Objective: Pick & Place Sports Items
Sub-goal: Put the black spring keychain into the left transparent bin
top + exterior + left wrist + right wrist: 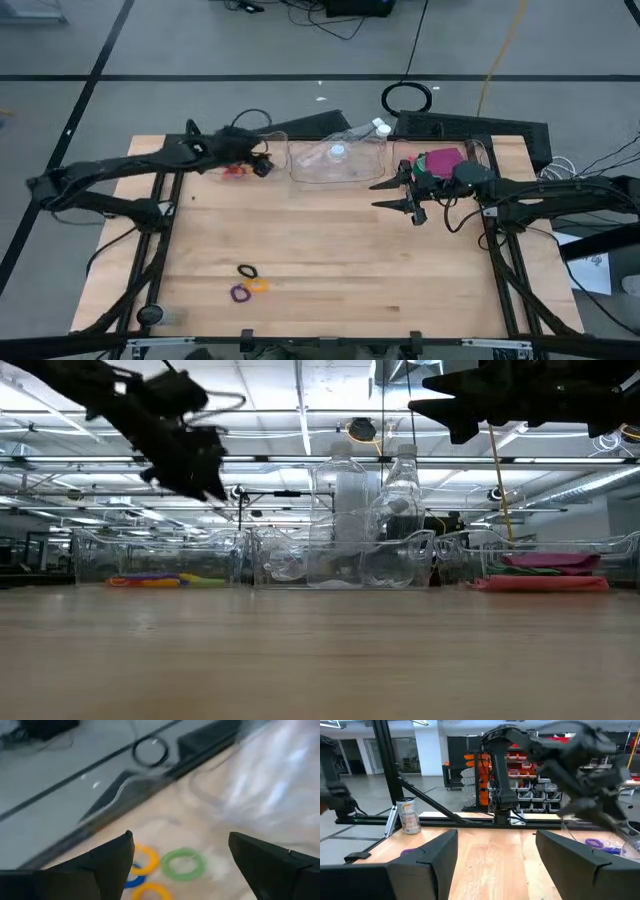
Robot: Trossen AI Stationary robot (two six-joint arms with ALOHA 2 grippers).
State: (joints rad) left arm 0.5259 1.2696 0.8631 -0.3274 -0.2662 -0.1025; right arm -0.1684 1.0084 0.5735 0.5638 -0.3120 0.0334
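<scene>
Several small rings, among them a green one (pixel 183 864) and an orange one (pixel 145 860), lie in a clear tray (pixel 262 140) at the table's far left. My left gripper (pixel 180 855) hangs open above them, slanting down, with nothing between its fingers; the high view shows it at the tray (pixel 260 165). Black, orange and purple rings (pixel 248 281) lie on the bare wood near the front left. Flat pink and green pieces (pixel 440 160) rest stacked in a clear tray at the far right. My right gripper (pixel 378 195) stands open and level beside that tray, holding nothing.
A clear middle tray (pixel 338 160) holding two plastic bottles (pixel 345 510) stands between the two other trays along the far edge. A can (pixel 409 817) stands at the table's near left corner. The middle of the wooden table (pixel 330 260) is bare.
</scene>
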